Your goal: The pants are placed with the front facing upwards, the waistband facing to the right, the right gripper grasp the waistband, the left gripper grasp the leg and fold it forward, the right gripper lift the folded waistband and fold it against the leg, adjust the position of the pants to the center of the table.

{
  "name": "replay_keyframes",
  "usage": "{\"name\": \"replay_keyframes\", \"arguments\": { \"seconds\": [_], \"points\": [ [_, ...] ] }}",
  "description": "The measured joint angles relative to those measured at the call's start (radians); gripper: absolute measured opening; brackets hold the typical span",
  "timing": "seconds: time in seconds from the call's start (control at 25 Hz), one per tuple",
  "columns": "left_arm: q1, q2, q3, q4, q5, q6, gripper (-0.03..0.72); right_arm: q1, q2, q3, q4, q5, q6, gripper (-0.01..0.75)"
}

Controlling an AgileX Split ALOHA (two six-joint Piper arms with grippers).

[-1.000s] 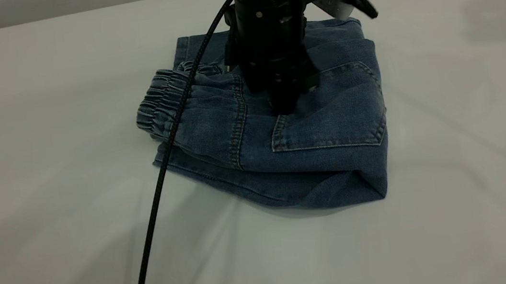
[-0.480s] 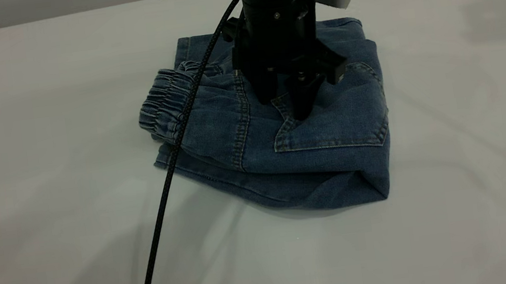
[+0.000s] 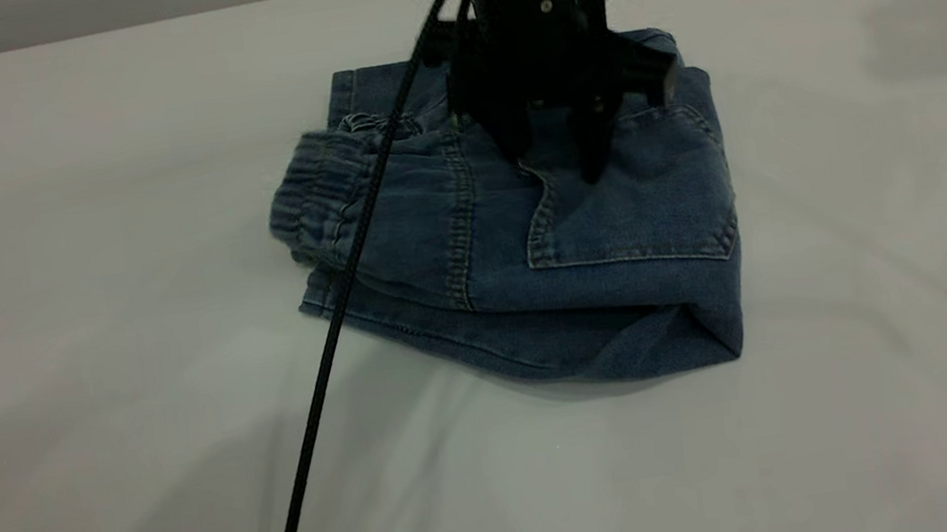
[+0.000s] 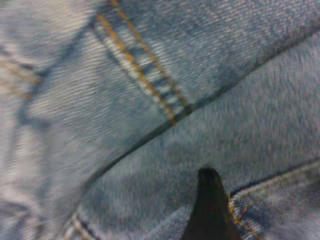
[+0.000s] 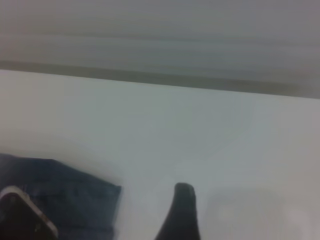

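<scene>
The pants [image 3: 472,257] lie folded into a compact blue denim bundle on the white table [image 3: 86,350], square back pocket [image 3: 638,209] on top. The gathered waistband [image 3: 312,200] forms the bundle's left end. My left gripper [image 3: 552,157] hangs open just above the pocket's upper corner, holding nothing. In the left wrist view one black fingertip [image 4: 209,200] hovers over the pocket corner and its orange-tan stitching [image 4: 140,75]. My right gripper [image 5: 225,232] is out of the exterior view; it is open over bare table, one finger [image 5: 181,210] showing, an edge of the pants [image 5: 75,200] off to one side.
A black braided cable [image 3: 335,319] runs from the left arm across the waistband and down over the table to the front edge. The table's far edge [image 3: 136,23] meets a grey wall. White table surface surrounds the bundle on all sides.
My left gripper has turned and its fingers are still open just above the pocket. The arm has drifted to the right, and the bundle has shifted slightly right.
</scene>
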Motion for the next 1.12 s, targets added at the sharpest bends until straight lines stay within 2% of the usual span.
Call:
{"name": "replay_keyframes", "arguments": {
  "seconds": [0.2,0.44,0.6,0.84,1.12],
  "points": [
    [0.000,-0.001,-0.037,0.107,0.161,0.212,0.461,0.000,0.000,0.000,0.000,-0.001,0.000,0.573],
    [0.000,0.023,-0.037,0.120,0.169,0.613,0.461,0.000,0.000,0.000,0.000,-0.001,0.000,0.573],
    [0.000,0.051,-0.033,0.114,0.167,0.796,0.461,0.000,0.000,0.000,-0.001,-0.002,-0.001,0.573],
    [0.000,0.078,-0.034,0.104,0.166,0.856,0.461,0.000,0.000,0.000,-0.002,-0.003,-0.002,0.573],
    [0.001,0.082,-0.034,0.032,0.168,0.696,0.461,0.000,0.000,0.000,-0.002,-0.006,-0.003,0.573]
  ]
}}
